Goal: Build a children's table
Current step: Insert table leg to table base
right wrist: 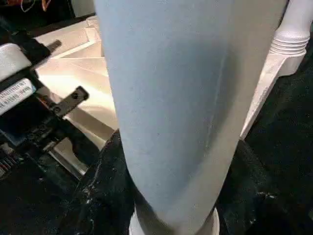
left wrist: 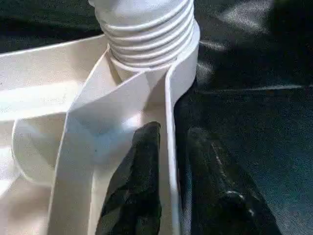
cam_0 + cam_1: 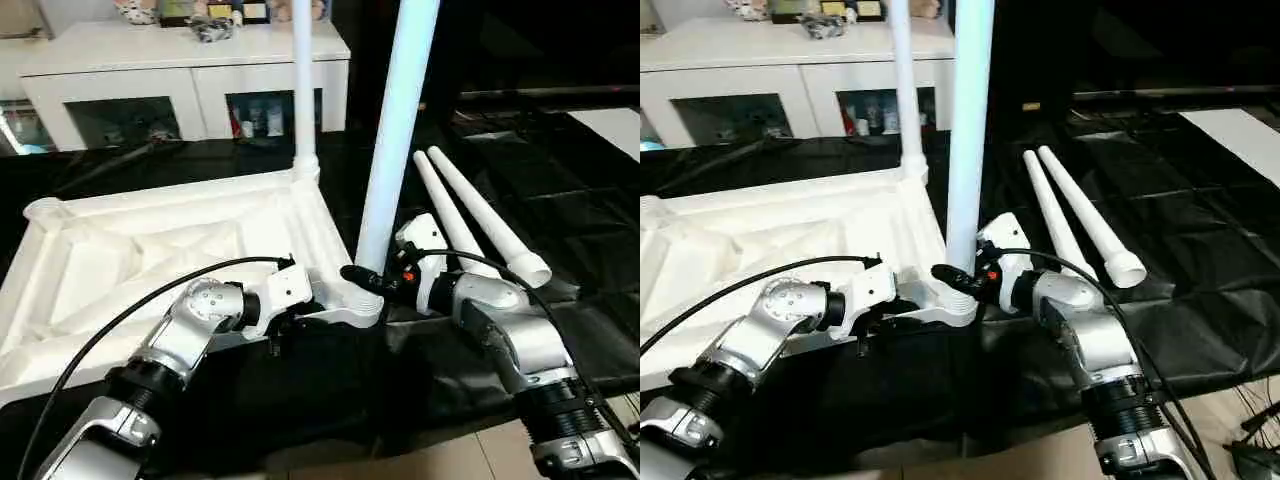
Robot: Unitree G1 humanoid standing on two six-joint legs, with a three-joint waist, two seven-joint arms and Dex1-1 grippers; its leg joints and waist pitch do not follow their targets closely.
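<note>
The children's table top [image 3: 150, 250] lies upside down on the black sheet, ribbed underside up. One white leg [image 3: 303, 80] stands in its far right corner socket. A second leg [image 3: 395, 130] stands upright in the near right socket [image 2: 146, 44]. My right gripper [image 3: 366, 278] is shut on it just above the base, with a black finger [image 1: 105, 191] on either side of the tube. My left gripper [image 2: 171, 134] straddles the top's near rim beside that socket, one finger [image 2: 142, 181] inside the wall and one outside, with a narrow gap to the outer one.
Two loose legs [image 3: 490, 215] lie side by side on the sheet beyond my right arm. A white glass-door cabinet [image 3: 180, 70] stands behind the table. The black-sheeted table's front edge runs just under my forearms, with floor [image 3: 450, 462] below.
</note>
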